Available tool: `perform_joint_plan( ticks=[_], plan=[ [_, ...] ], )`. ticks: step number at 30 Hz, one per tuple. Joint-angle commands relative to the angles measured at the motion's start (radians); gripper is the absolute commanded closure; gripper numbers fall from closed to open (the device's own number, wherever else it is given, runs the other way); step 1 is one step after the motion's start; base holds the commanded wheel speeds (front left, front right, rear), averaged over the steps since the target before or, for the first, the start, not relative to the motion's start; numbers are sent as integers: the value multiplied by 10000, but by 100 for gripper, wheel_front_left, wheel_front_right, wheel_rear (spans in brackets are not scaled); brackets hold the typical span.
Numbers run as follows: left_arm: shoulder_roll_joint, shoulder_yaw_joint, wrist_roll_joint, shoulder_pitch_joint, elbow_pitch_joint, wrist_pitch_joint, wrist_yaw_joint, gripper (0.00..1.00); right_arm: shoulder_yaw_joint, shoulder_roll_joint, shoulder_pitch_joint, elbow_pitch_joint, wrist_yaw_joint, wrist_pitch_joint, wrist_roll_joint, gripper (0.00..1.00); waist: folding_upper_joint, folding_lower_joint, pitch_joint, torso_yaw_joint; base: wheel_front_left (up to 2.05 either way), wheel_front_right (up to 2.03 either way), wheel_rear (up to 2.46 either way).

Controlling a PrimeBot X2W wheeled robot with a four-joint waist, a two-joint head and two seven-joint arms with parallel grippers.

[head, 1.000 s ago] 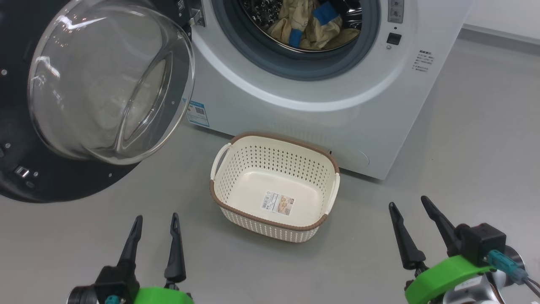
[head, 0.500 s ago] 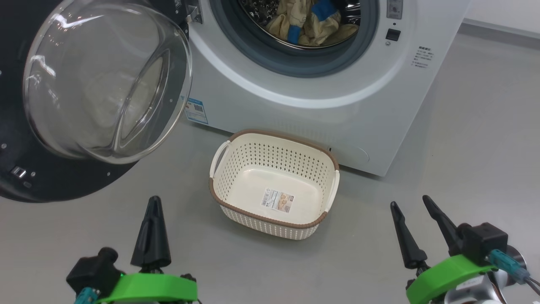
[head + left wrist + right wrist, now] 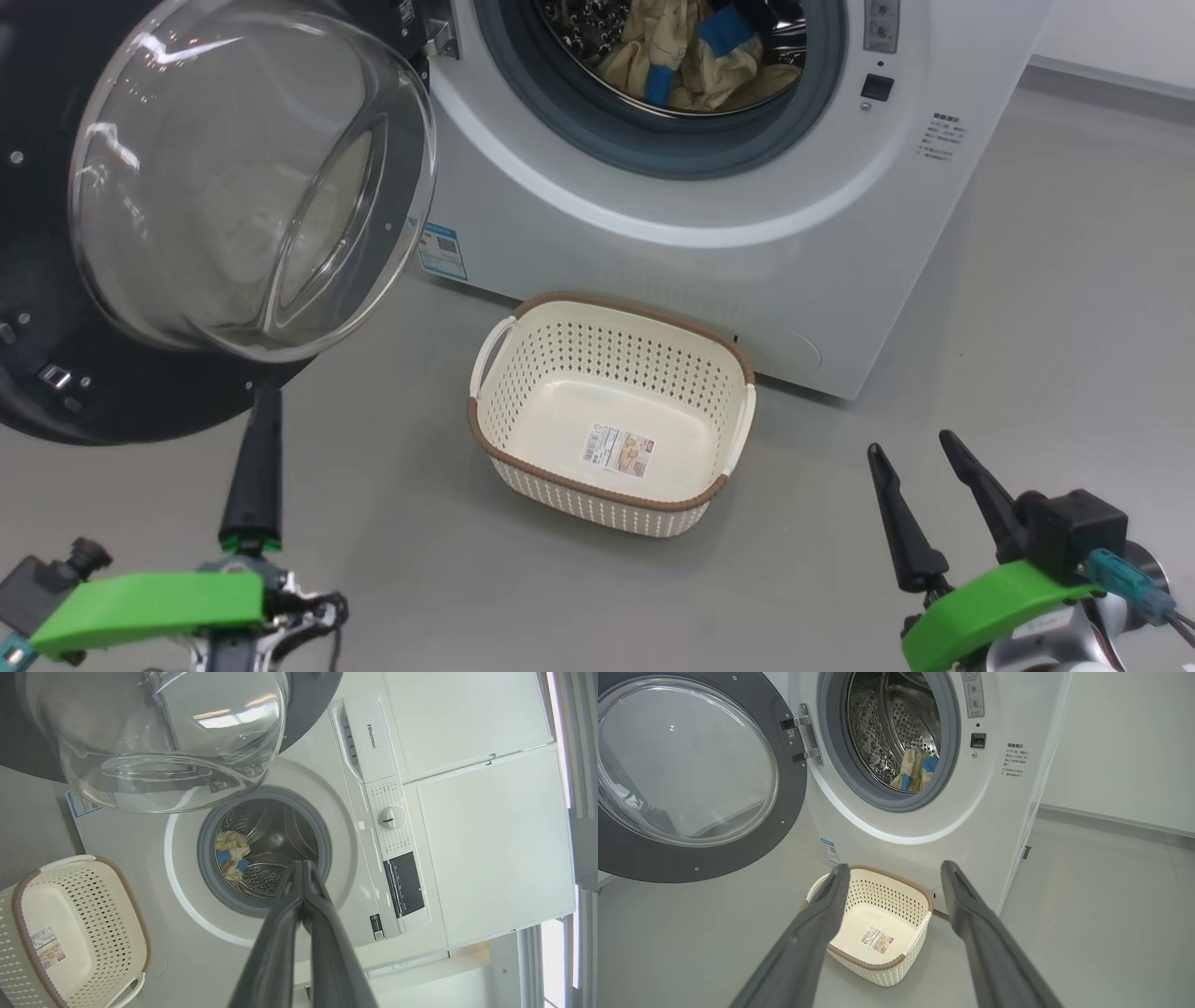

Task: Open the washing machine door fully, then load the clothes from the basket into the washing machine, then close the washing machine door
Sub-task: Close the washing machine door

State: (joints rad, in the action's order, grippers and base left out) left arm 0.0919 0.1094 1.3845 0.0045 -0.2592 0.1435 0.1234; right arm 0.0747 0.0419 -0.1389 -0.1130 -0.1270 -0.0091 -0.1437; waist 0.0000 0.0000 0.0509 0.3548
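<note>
clothes, soft cream and blue, lie in the perforated steel drum at twelve o'clock. left gripper pinched shut on nothing, right gripper spread.

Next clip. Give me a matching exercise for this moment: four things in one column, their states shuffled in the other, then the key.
Things
1. the clothes
2. the basket
3. the washing machine door
4. the left pincer

States
a. fingers closed together, holding nothing
b. swung wide open
c. lying inside the washing machine
d. empty, only a label sticker on its floor

Pairs: 1-c, 2-d, 3-b, 4-a
</note>
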Motion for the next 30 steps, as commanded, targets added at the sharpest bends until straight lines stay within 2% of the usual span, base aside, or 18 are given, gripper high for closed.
perform_joint_plan(
  ticks=[1, 8, 19, 30],
  plan=[
    [274, -520, 128, -315, -422, -54, 63, 100, 178, 83, 313, -413, -37, -11, 5, 0, 0, 0, -3, -3, 0, 0, 0],
    [696, -1528, 1222, -439, -481, 91, 70, 100, 152, 83, 304, -498, -37, 67, 54, 0, 0, 0, 41, 3, 0, 0, 0],
    [1573, -3235, 2107, -1394, 720, 298, 72, 100, 138, 83, 260, -612, -37, 176, 126, 0, 0, 0, 111, -1, 0, 0, 0],
    [2893, -4861, 3154, -3204, 3356, -386, 72, 100, 193, 177, 402, -886, -37, 422, 290, 0, 0, 0, 580, -254, 0, 0, 0]
  ],
)
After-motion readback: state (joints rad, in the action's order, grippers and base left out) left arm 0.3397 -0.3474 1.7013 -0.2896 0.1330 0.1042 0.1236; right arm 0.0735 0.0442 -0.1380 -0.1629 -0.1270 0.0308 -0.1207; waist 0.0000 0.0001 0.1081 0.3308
